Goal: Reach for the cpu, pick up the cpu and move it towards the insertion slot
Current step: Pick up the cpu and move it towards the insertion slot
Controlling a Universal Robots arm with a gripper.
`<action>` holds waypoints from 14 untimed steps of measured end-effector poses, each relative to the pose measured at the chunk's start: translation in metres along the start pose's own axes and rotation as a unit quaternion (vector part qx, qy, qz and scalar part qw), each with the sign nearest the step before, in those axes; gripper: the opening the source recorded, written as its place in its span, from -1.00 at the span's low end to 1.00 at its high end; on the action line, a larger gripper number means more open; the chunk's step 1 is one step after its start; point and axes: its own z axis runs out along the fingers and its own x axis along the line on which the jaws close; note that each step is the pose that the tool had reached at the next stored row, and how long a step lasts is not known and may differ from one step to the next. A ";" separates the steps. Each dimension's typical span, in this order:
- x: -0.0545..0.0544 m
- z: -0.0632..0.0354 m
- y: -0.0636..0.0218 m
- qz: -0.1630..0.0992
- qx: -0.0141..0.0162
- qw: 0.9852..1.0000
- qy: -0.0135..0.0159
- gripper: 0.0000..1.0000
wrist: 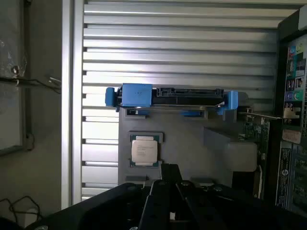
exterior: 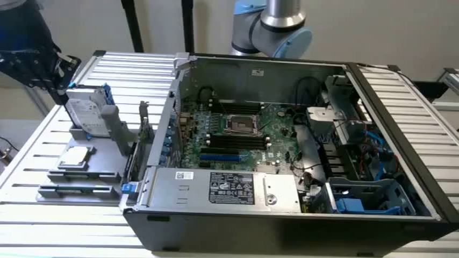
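Observation:
The cpu (exterior: 74,157) is a small silver square chip lying flat in a recess of the grey holder (exterior: 92,173), at the exterior view's left. The wrist view looks down on the cpu (wrist: 144,150), with the dark gripper (wrist: 170,191) a short way off it. In the exterior view my gripper (exterior: 34,64) hangs high at the far left, above and behind the holder, well clear of the chip. The insertion slot (exterior: 239,124), a shiny metal frame with a dark centre, sits on the green motherboard (exterior: 276,134) inside the open computer case.
An upright silver hard drive (exterior: 86,112) with blue brackets (wrist: 136,93) stands on the holder just behind the cpu. The case wall (exterior: 161,134) rises between the holder and the motherboard. Black memory slots (exterior: 233,142), cables and a drive cage (exterior: 358,156) crowd the case. Everything rests on a ribbed aluminium table (exterior: 43,215).

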 end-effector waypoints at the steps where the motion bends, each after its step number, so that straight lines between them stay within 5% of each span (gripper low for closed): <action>1: 0.000 0.0000 0.0000 0.000 0.000 1.000 0.000 -0.79; 14: 0.000 0.0000 -0.0012 0.000 0.000 1.000 0.000 -0.79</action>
